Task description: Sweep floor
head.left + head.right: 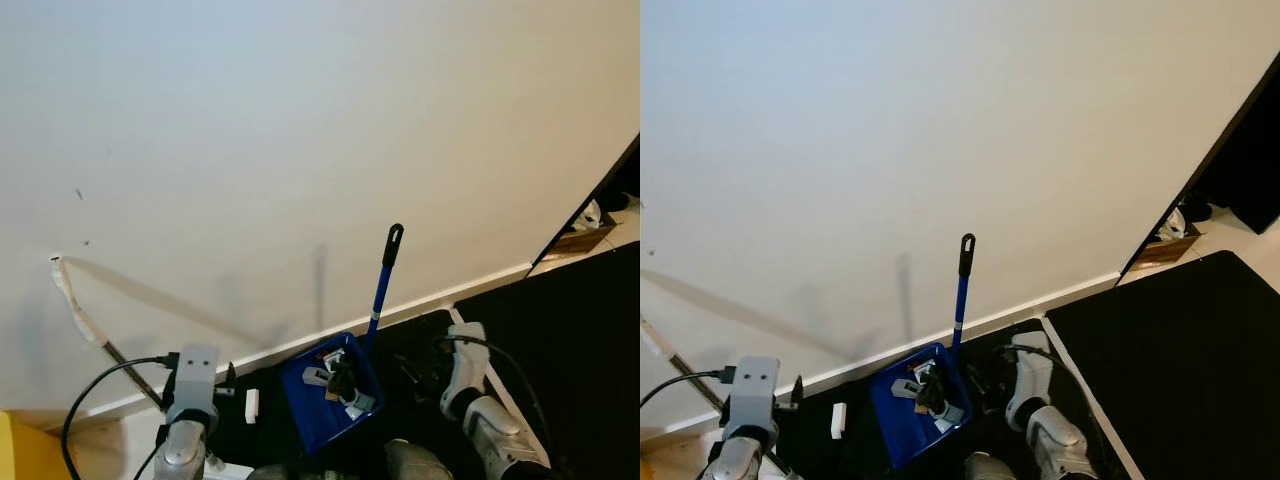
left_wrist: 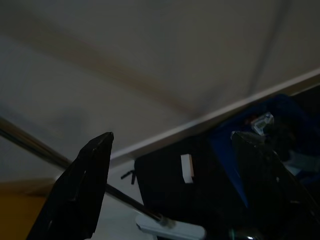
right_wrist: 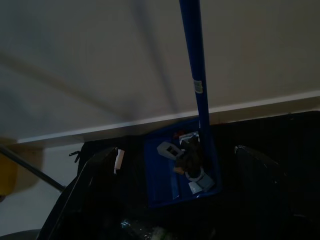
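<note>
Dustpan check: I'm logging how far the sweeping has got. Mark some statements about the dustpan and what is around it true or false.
1. The blue dustpan holds bits of rubbish. True.
2. The dustpan's handle lies flat on the floor. False: it stands up against the white wall.
3. A small white piece lies on the dark mat beside the dustpan. True.
4. The dustpan is red. False: it is blue.
5. The left gripper has its jaws shut on the dustpan handle. False: its jaws stand open, with nothing between them.
</note>
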Controlling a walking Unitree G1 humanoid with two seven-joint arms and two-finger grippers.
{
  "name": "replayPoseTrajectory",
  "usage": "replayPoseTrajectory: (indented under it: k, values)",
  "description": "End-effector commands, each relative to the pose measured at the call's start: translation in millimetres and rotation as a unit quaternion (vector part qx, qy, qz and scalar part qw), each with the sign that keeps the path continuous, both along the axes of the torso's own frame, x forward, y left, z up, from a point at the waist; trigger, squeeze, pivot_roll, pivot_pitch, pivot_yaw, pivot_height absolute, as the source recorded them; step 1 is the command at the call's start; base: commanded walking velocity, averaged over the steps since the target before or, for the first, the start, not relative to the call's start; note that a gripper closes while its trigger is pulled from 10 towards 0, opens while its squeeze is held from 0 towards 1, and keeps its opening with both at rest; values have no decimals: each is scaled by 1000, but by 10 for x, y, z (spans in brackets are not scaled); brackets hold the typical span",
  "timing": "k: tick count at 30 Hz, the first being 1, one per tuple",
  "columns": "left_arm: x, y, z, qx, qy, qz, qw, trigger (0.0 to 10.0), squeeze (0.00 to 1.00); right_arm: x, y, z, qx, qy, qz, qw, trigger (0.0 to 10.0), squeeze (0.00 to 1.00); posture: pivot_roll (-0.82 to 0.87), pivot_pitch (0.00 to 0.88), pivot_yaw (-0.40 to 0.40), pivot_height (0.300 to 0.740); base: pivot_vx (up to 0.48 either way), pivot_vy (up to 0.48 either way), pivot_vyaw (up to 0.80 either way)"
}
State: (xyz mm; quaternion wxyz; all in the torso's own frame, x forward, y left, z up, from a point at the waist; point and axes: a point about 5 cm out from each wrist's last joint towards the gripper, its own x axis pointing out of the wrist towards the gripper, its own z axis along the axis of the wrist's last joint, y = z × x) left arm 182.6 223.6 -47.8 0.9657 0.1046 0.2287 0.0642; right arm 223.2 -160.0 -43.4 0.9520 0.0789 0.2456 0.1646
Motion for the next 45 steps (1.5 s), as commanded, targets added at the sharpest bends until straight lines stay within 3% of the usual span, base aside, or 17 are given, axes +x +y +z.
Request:
replayPoseTrajectory:
  k: [1, 4, 12, 18, 27, 45]
  values:
    - [-44, -22, -35, -15, 5, 10, 1000, 10000, 0, -17, -32, -2, 12, -2, -10, 1000, 10000, 0, 16, 0, -11, 740, 0, 0, 0]
    - [-45, -22, -43, -23, 7, 16, 1000, 10000, 0, -20, -32, -11, 37, 12, -1, 999, 10000, 0, 17, 0, -13, 740, 0, 0, 0]
    - [18, -73, -32, 15, 14, -16, 1000, 10000, 0, -6, -47, -15, 68, 38, 13, 997, 10000, 0, 22, 0, -20, 740, 0, 0, 0]
    - [23, -70, -34, 14, 18, -22, 999, 10000, 0, -1, -45, -9, 74, 38, 16, 996, 10000, 0, 23, 0, -18, 740, 0, 0, 0]
    - [21, -64, -31, 16, 17, -23, 999, 10000, 0, -3, -47, -3, 78, 37, 20, 996, 10000, 0, 29, 0, -20, 740, 0, -471, 0]
    - [21, -76, -24, 10, 10, -15, 1000, 10000, 0, -9, -70, 1, 77, 35, 22, 996, 10000, 0, 31, 0, -25, 740, 0, 0, 0]
